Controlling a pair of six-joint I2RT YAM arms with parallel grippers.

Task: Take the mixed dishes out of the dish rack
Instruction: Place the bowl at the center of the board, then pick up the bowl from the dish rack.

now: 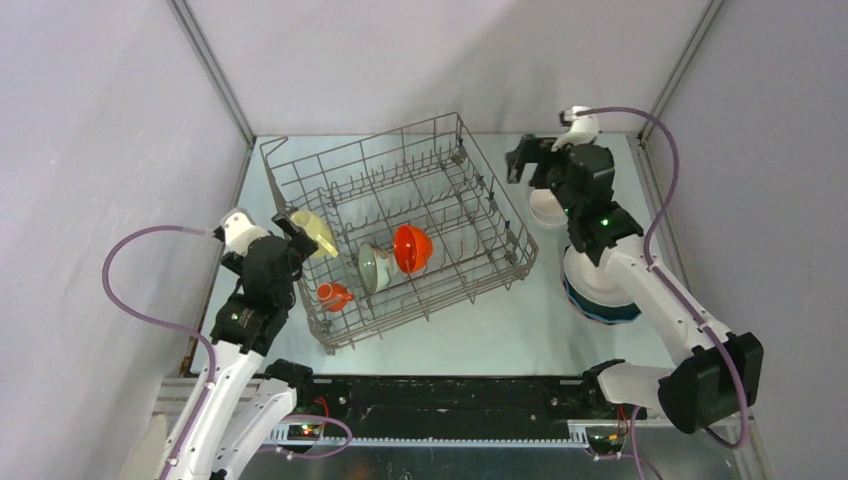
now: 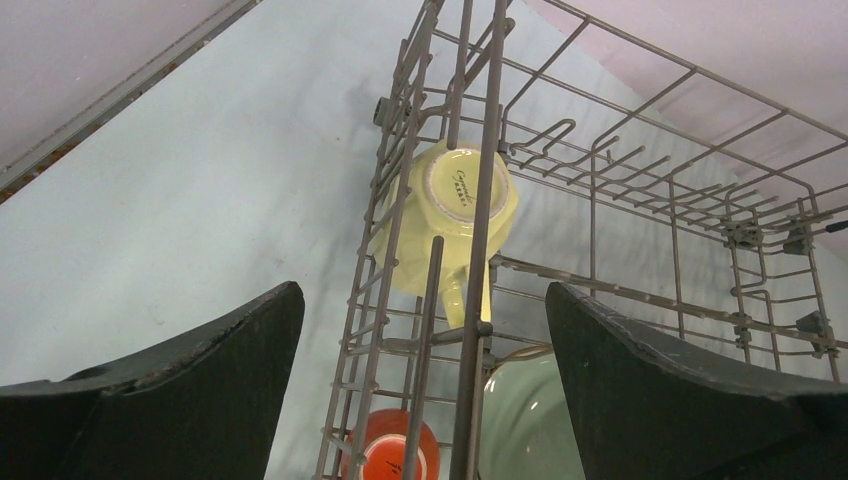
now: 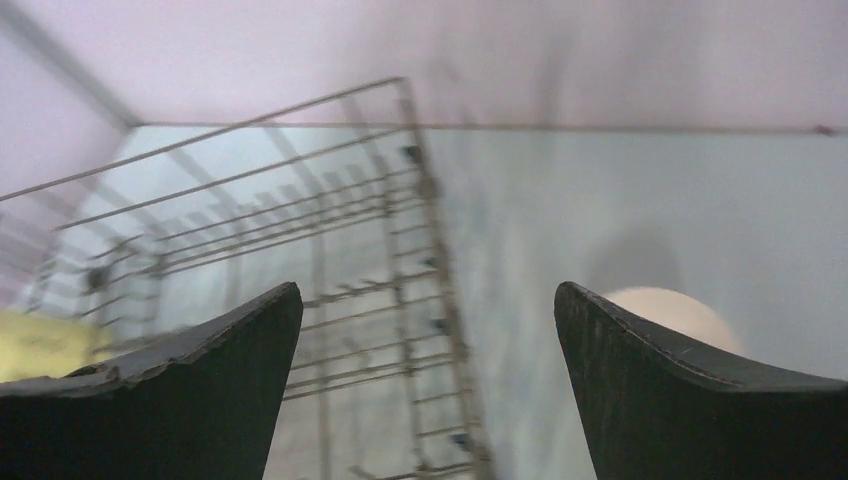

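Four dishes sit in the dish rack [image 1: 400, 225] mid-table: pale yellow cup [image 1: 315, 233], orange mug [image 1: 333, 295], pale green bowl [image 1: 374, 268], orange bowl [image 1: 412, 248]. Left gripper [image 2: 422, 290] spread wide at the rack's left wall, wires between it and the cup. Right gripper [image 3: 428, 290] spread, empty, above white bowl [image 1: 545, 208] beside the rack. Plate stack [image 1: 600, 312] half hidden under right arm. Right wrist view blurred.

The rack [image 1: 497, 198] is grey, the cup [image 1: 313, 233] pale yellow, a bowl [image 1: 411, 248] orange
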